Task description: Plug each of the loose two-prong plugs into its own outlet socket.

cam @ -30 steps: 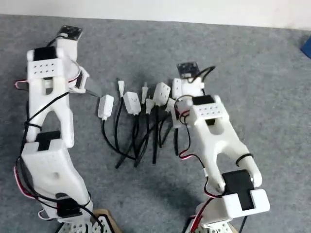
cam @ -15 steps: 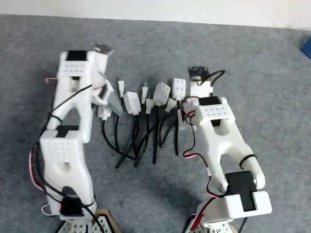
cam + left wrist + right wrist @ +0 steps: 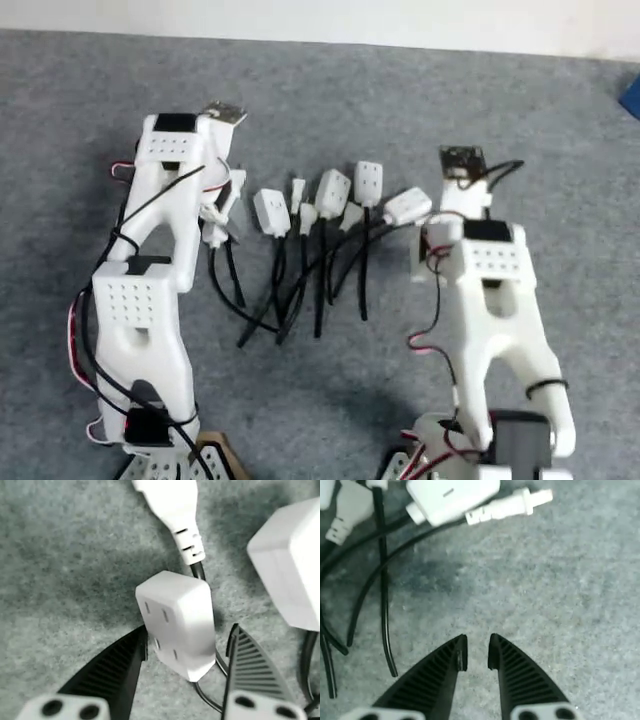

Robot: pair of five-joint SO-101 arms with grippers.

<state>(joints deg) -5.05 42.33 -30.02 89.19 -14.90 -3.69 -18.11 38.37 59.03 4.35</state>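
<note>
No lettering, number or sign that I can read on any socket (image 3: 177,622), plug (image 3: 308,214) or cord (image 3: 382,580) lying before me.

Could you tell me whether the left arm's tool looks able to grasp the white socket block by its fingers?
Probably yes: the left tool is open, its fingers either side of the socket block, with a black cord also between.

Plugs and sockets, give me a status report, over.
Left gripper open, straddling a white socket block. Right gripper barely open, empty, above the carpet. Black cords tangled between the arms.
</note>
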